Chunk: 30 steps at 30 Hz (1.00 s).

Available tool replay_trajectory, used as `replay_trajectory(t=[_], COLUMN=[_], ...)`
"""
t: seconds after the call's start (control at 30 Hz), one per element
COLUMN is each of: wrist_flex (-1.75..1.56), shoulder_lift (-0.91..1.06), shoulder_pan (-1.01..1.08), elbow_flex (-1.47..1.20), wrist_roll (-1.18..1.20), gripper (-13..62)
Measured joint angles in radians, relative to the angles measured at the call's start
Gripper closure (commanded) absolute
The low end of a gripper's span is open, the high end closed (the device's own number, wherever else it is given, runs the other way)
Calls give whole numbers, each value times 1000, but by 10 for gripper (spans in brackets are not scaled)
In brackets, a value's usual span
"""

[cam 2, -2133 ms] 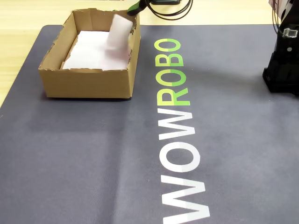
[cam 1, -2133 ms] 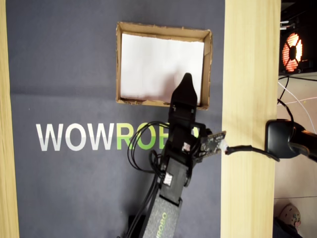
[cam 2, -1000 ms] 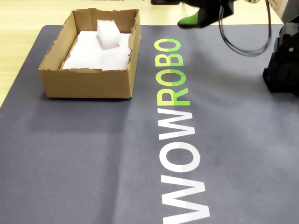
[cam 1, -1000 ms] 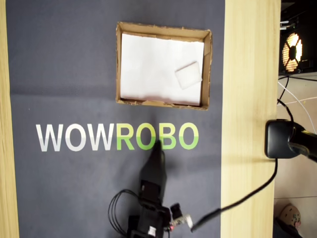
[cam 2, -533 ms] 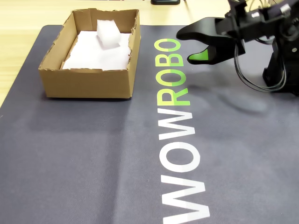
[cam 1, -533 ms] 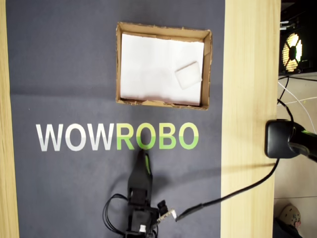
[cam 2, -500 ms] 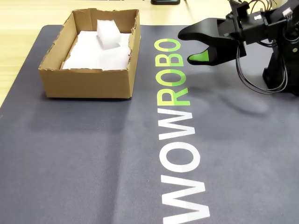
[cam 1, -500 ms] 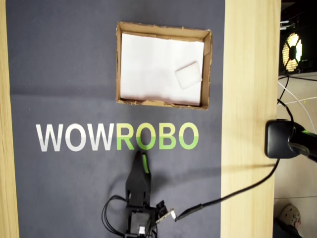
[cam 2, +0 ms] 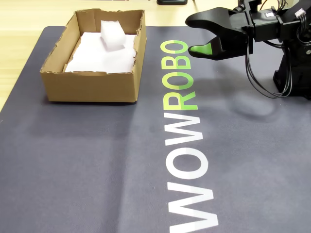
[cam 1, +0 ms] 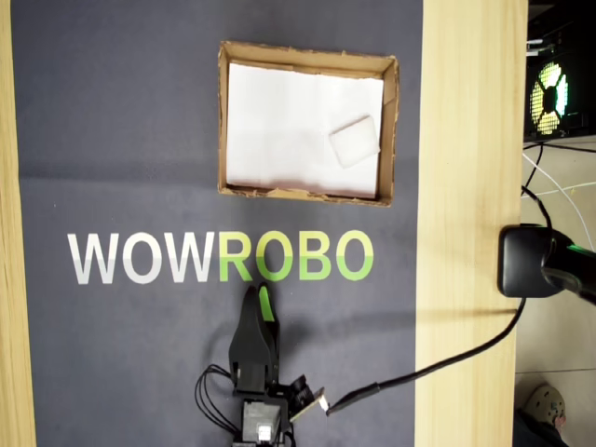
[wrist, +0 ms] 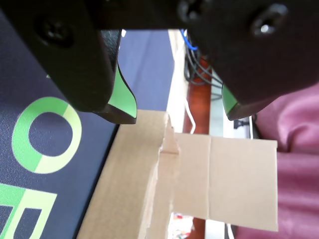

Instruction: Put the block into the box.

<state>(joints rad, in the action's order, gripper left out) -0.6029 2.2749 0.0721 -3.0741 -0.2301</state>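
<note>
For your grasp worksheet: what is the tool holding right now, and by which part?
Nothing. The tool is open and empty above the mat, while the block lies inside the box.

"WOWROBO" on the dark mat [cam 1: 121, 177]
</note>
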Motion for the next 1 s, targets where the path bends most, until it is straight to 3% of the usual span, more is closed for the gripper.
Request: replay_trajectory(t=[1.0], wrist_flex=[0], shoulder_lift=[0], shoulder_pan=[2], elbow_flex=[0], wrist_roll=[11], gripper=[156])
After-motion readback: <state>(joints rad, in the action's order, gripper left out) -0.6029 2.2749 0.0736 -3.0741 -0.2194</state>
